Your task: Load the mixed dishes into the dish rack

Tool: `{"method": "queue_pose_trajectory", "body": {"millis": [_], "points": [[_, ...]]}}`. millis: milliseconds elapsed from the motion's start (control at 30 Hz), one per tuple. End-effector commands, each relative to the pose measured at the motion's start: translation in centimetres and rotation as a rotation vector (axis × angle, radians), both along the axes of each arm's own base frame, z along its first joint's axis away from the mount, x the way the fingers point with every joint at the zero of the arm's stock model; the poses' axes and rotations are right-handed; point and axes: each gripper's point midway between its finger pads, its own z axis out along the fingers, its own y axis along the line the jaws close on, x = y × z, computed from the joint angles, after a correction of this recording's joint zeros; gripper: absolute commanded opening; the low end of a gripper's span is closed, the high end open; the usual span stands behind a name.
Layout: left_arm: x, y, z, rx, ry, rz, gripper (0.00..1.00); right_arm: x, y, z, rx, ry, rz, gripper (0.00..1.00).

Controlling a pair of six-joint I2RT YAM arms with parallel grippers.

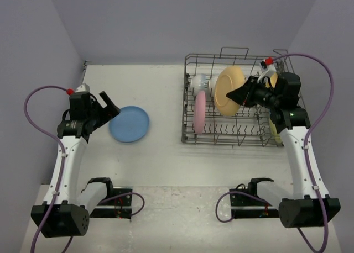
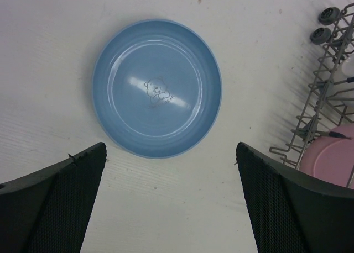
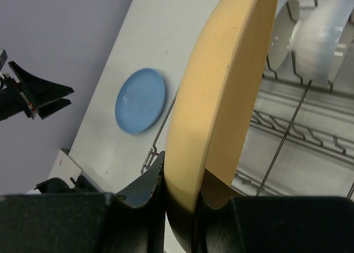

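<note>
Orange-yellow plastic fills the middle of the right wrist view. The orange-yellow plate stands on edge there, and its lower rim is pinched between the two fingers of the right hand, which is clamped tight on it. From above, this plate hangs tilted over the middle of the dish rack, above the tines. Whether it touches any wire cannot be told.

Inside the rack's left part, the pink plate stands upright on edge between tines. Behind it, at the back left corner, the white bowls lie on their sides; their number is unclear. At the rack's right end, a pale yellow-green plate shows partly under the right arm.

The blue plate lies flat and right way up on the counter, left of the rack and apart from it. A small bear outline is drawn at its centre.

The left hand hovers over the counter just beside the blue plate's edge. Its fingers are spread wide, with nothing between them.
</note>
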Motion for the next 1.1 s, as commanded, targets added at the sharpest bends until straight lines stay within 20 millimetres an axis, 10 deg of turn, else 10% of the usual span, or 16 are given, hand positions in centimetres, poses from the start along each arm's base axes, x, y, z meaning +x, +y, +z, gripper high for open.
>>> {"method": "queue_pose_trajectory", "body": {"millis": [0,267,1067], "points": [[1.4,0.3,-0.8,0.001,-0.02,0.023,1.0,-1.9,0.7,-0.5,0.065,0.048,0.072,0.0],[1.0,0.5,-4.9,0.006,0.086,0.024,1.0,-1.4,0.8,-4.3,0.071,0.156,0.082,0.0],[1.3,0.9,-7.5,0.025,0.172,0.033,1.0,1.5,-1.9,-12.0,-0.021,0.322,-0.052,0.0]]}}
